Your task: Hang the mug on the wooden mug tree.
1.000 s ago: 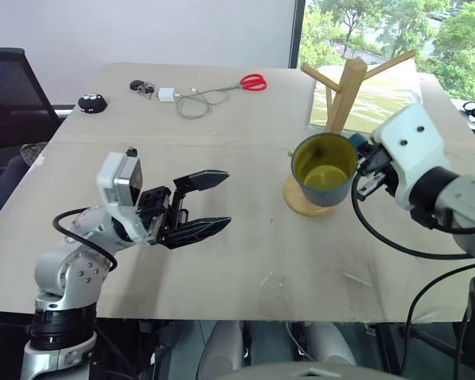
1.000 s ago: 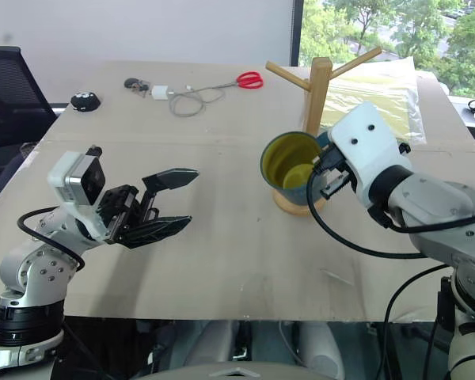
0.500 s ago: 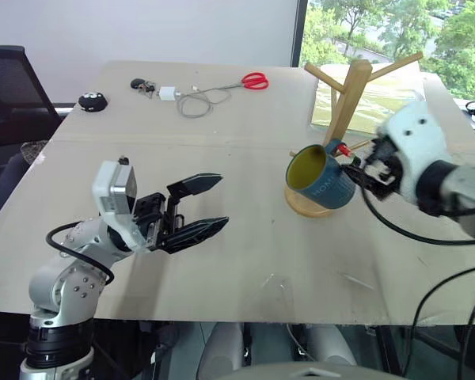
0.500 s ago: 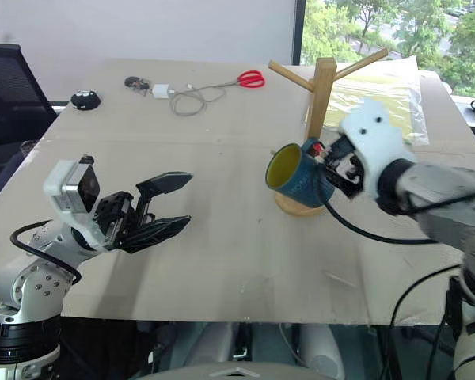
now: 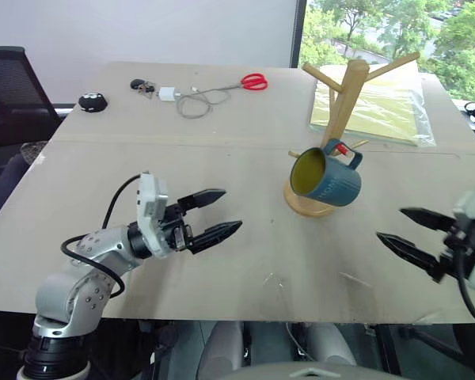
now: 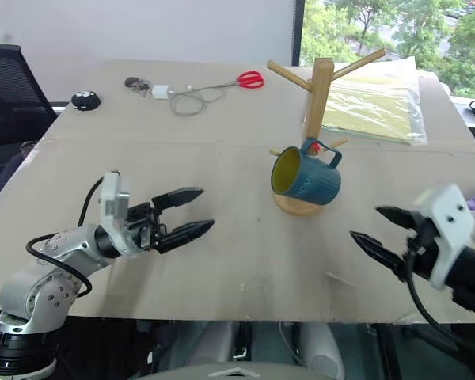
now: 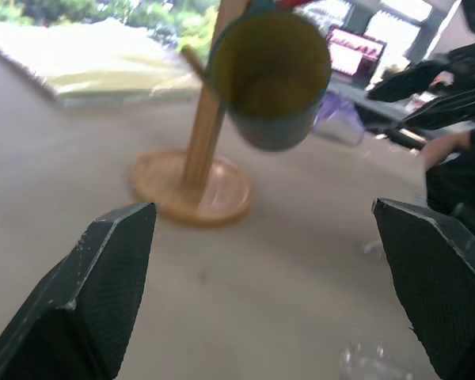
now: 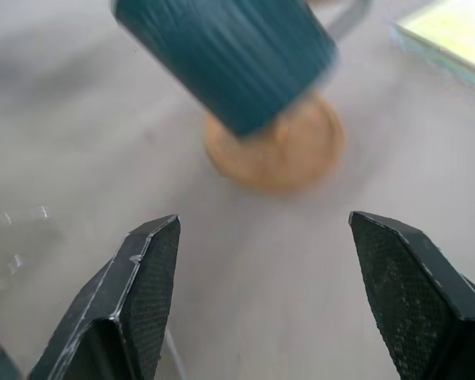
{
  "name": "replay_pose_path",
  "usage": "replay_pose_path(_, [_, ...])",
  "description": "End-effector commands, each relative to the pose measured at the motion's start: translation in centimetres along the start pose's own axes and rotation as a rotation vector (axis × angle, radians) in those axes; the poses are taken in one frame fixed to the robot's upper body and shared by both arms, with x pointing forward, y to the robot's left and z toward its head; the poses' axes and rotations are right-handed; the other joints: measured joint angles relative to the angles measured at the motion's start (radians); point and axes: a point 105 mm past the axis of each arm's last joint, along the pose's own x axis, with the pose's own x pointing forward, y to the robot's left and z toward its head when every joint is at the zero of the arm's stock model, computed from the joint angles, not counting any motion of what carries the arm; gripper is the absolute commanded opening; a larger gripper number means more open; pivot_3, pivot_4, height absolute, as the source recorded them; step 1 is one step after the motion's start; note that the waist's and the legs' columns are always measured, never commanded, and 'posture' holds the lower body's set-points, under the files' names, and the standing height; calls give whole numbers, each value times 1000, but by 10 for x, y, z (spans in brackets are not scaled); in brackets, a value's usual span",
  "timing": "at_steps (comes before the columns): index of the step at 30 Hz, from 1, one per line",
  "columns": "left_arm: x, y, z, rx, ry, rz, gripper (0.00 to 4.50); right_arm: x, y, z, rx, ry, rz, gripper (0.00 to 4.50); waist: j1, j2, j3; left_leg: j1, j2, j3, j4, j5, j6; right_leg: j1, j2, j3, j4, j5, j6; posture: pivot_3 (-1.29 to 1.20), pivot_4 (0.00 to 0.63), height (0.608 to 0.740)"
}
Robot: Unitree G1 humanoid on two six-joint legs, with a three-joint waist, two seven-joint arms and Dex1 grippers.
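The dark teal mug (image 5: 330, 180) with a yellow inside hangs by its handle (image 5: 350, 155) on a low peg of the wooden mug tree (image 5: 346, 101). It tilts with its mouth to the left, over the round base (image 5: 302, 204). A small red bit shows at the peg by the handle. My right gripper (image 5: 391, 224) is open and empty, near the table's front edge, well to the right of the mug. My left gripper (image 5: 229, 210) is open and empty at the front left, pointing at the tree. The right wrist view looks at the mug (image 8: 229, 55) and base (image 8: 277, 146).
At the back of the table lie red scissors (image 5: 253, 81), a white cable with charger (image 5: 186, 101) and a small black round object (image 5: 92, 101). A yellow-green sheet (image 5: 384, 107) lies behind the tree. A black chair (image 5: 8, 87) stands at the far left.
My right gripper opened, let go of the mug and drew back down toward the table's front right. The mug now hangs on the peg. My left gripper sank a little.
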Motion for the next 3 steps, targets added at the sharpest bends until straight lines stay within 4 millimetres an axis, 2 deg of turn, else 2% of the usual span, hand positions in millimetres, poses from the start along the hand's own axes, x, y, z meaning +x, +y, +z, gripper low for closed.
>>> replay_pose_path(1, [-11,5,3,47,22,21,4500,-13,-8,-8,-93,-18,-39,3396,3,0,0,1,0,1,0,0,0,0,0,1,0,-1,0,0,150,740])
replay_pose_path(3, [-14,8,-1,55,52,29,4500,-15,-11,-20,-100,1,-48,3396,4,0,0,4,0,3,0,0,0,2,-1,1,0,-1,1,0,150,740])
